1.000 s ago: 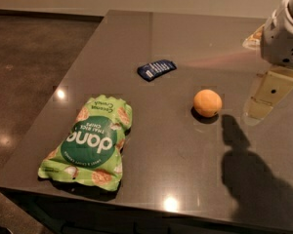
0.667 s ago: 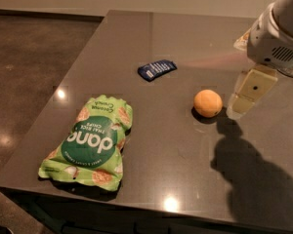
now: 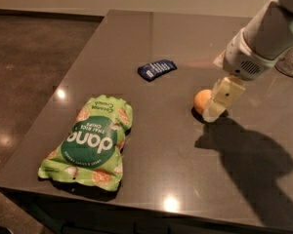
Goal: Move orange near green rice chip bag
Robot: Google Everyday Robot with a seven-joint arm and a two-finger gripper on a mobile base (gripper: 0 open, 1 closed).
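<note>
The orange (image 3: 201, 101) lies on the dark grey table (image 3: 156, 28), right of centre. The gripper (image 3: 214, 110) hangs from the white arm coming in from the upper right. It is still open above the table, nearer the camera than the orange, and it covers the fruit's right part. The green rice chip bag (image 3: 90, 141) lies flat near the table's front left corner, well to the left of the orange and apart from it.
A small dark blue packet (image 3: 157, 68) lies behind and between the bag and the orange. A pale clear object (image 3: 290, 65) sits at the right edge of the view. The table's left and front edges drop to a dark floor.
The arm has moved left and down towards the orange; the gripper now hovers open above and near it. The orange, the bag and the blue packet have not moved.
</note>
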